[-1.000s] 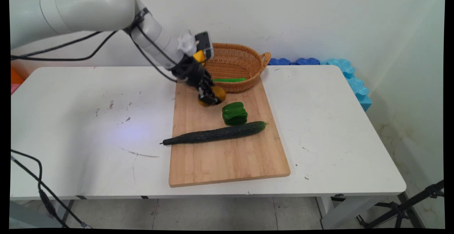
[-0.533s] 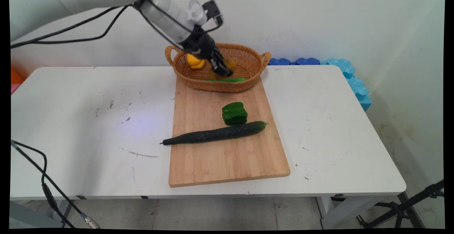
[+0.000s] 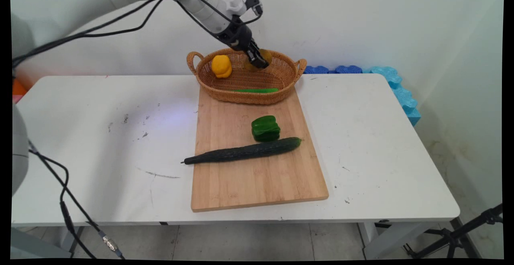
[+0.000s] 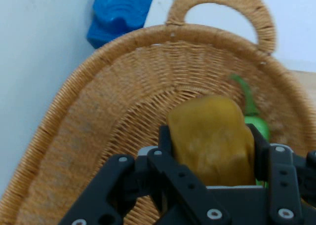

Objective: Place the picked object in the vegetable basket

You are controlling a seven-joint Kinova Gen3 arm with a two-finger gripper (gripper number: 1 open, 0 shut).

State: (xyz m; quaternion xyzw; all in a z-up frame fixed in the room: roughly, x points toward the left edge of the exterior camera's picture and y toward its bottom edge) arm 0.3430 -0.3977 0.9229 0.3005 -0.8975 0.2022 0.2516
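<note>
- Yellow bell pepper sits at the left end of the oval woven wicker basket, resting vs. the inside wall, well apart from me.
- Long green veg (chilli or small cucumber, can't tell which) lies on the basket floor along its near wall; the hand view shows it just beyond my load.
- My black two-finger gripper hangs over the basket's back-right part, jaws pinching a dull yellow-orange blocky chunk, prob. a potato or pepper piece, can't tell. One finger presses each side of it.
- Change: 1 s ago I was low over the far end of the light bamboo cutting board w/ the same chunk; half a sec ago over the basket's middle; now higher and further back-right, chunk above the basket interior, not touching the weave as far as I can tell.
- Green bell pepper on the board, mid-right, not moved.
- Long dark green cucumber just in front of it, stem end overhanging the board's left edge onto the white table; also not moved.
- Blue foam blocks at the table's far-right corner, vs. the wall.
</note>
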